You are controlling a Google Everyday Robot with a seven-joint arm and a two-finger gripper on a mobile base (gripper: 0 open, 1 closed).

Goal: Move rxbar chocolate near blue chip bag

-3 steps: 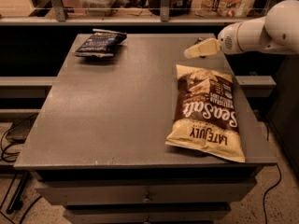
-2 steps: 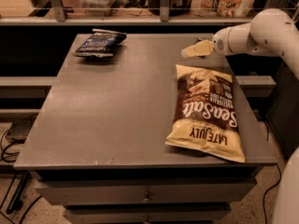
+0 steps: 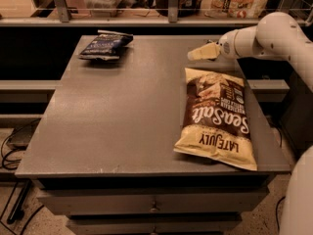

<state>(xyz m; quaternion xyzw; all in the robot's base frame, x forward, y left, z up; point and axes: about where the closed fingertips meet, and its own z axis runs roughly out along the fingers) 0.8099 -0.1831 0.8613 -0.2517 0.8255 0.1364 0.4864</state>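
The chocolate bar does not show anywhere in this view, neither on the table (image 3: 117, 121) nor plainly at the gripper (image 3: 201, 53), so how it lies relative to the gripper cannot be told. The blue chip bag (image 3: 105, 45) lies at the far left corner of the table, well apart from the gripper.

The gripper hangs over the far right part of the table, pointing left. It is just beyond the top edge of the large cream-and-brown chip bag (image 3: 216, 116), which lies flat along the table's right side. Whether the gripper is parted or closed cannot be made out, but it has hold of nothing.

The white arm (image 3: 274, 33) reaches in from the right. Its last link runs nearly level towards the gripper, with a rounded elbow high at the right, from which another link drops away towards the right edge of the view. A further white part of the robot (image 3: 299, 195) stands at the lower right, beside the table's front corner.

Compared with a second ago, the gripper has crept a little to the left along the far side of the table. The elbow has moved a little to the left. The white part at the lower right was not in view then. Both bags lie where they did.
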